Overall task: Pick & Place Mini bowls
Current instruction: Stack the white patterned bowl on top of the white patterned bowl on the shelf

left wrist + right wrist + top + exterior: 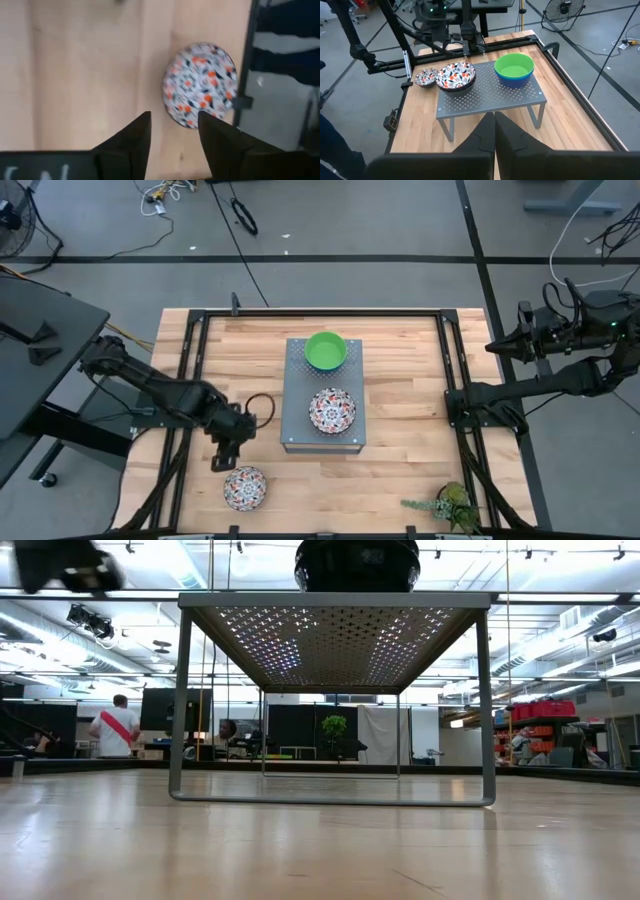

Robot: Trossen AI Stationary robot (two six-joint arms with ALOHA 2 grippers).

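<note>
A white floral mini bowl (245,488) (200,82) sits upright on the wood table near its near left corner. My left gripper (224,459) (172,131) hovers open just to the far side of it, pointing steeply down, with nothing between its fingers. On the grey perforated stand (296,412) rest a green bowl (325,350) stacked in a blue one (516,81) and another floral bowl (332,410) stacked in a dark one (456,88). My right gripper (495,127) waits shut, raised beyond the table's right edge.
Black frame rails (190,370) run along the table's left, far and right sides. A small green plant (447,503) stands at the near right corner. A dark cable loop (260,406) lies left of the stand. Bare wood lies between the stand and the near edge.
</note>
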